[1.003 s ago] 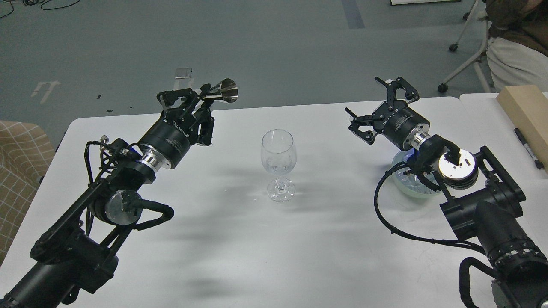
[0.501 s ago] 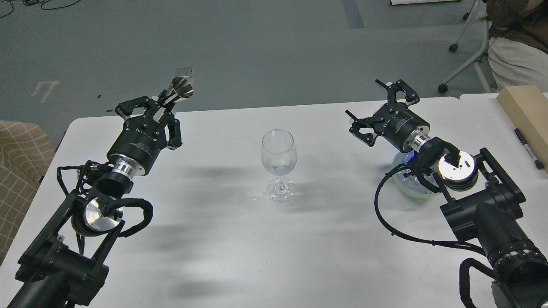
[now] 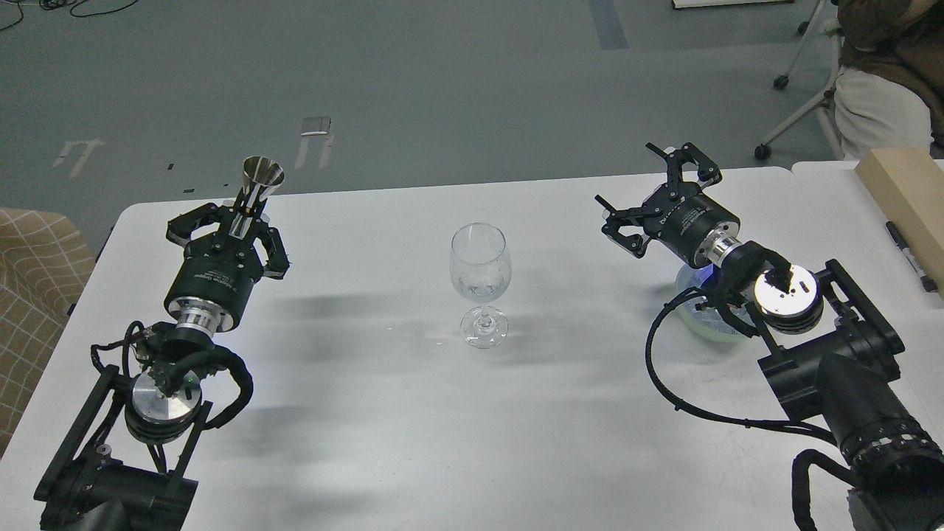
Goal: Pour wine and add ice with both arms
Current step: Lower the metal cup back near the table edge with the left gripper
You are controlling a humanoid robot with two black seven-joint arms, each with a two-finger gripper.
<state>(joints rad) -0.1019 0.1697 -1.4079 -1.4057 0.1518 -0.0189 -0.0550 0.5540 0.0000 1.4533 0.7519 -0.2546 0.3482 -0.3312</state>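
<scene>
A clear, upright wine glass point(image 3: 480, 280) stands mid-table. My left gripper point(image 3: 240, 214) is shut on a shiny steel cone-shaped measuring cup point(image 3: 259, 181), held upright with its mouth up, well left of the glass near the table's far left edge. My right gripper point(image 3: 653, 190) is open and empty, to the right of the glass, raised above the table. A pale green bowl point(image 3: 693, 316) sits under my right wrist, mostly hidden by the arm. I cannot make out the ice in it.
A cardboard box point(image 3: 907, 195) and a black marker point(image 3: 911, 258) lie on a second table at the right. A seated person point(image 3: 877, 103) and a wheeled chair are at the back right. A checked seat point(image 3: 29, 295) stands beside the table's left edge.
My left arm has swung left, away from the glass, with the steel cup, which went from tipped toward the glass to upright. My right arm has barely moved.
</scene>
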